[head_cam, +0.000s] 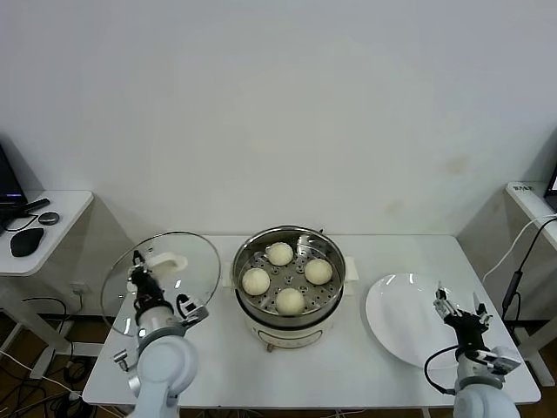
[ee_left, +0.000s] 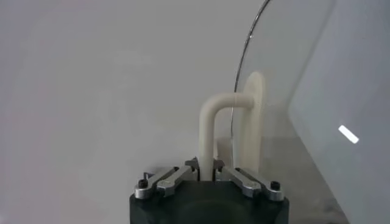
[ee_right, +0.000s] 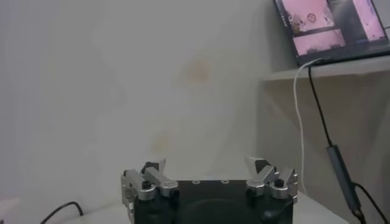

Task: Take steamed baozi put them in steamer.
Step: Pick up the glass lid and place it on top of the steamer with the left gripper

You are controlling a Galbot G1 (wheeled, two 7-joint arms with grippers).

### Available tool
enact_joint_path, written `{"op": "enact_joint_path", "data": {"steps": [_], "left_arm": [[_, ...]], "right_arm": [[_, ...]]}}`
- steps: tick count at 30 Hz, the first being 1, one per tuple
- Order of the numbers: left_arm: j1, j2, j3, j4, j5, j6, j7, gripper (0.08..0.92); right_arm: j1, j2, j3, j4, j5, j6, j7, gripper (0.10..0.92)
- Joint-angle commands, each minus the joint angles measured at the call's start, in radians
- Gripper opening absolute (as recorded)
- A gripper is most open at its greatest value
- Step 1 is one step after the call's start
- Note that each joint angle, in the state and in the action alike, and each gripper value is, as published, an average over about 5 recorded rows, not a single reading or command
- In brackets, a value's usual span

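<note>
Several pale round steamed baozi (head_cam: 279,253) lie on the perforated tray inside the shiny steel steamer (head_cam: 236,272) at the table's middle. Left of the pot, my left gripper (head_cam: 139,266) is shut on the cream handle (head_cam: 165,260) of the round glass lid (head_cam: 198,266), which stands tilted on edge, clear of the pot. In the left wrist view the fingers clamp the handle (ee_left: 210,122) at my left gripper (ee_left: 206,168). My right gripper (head_cam: 458,305) stays open and empty by the right edge of the white plate; the right wrist view shows my right gripper (ee_right: 207,164) with jaws wide apart.
A flat white plate (head_cam: 400,318) lies bare on the table right of the steamer. A side desk with a mouse (head_cam: 26,241) stands at the far left. A cable (head_cam: 513,279) and another desk are at the far right.
</note>
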Motion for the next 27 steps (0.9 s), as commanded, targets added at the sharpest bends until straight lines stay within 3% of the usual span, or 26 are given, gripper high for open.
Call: {"op": "enact_joint_path", "data": {"steps": [1, 11, 27], "left_arm": [[-0.098, -0.066, 0.213, 0.042, 0.063, 0.021, 0.042, 0.173], [-0.255, -0.121, 0.399, 0.172, 0.062, 0.022, 0.039, 0.173], [-0.33, -0.12, 0.583, 0.254, -0.016, 0.022, -0.004, 0.173]], "right_arm": [[-0.02, 0.036, 0.018, 0.003, -0.018, 0.009, 0.0, 0.823], [-0.059, 0.071, 0.054, 0.017, -0.035, 0.02, -0.007, 0.823], [-0.088, 0.077, 0.041, 0.033, -0.056, 0.008, -0.022, 0.823]]}}
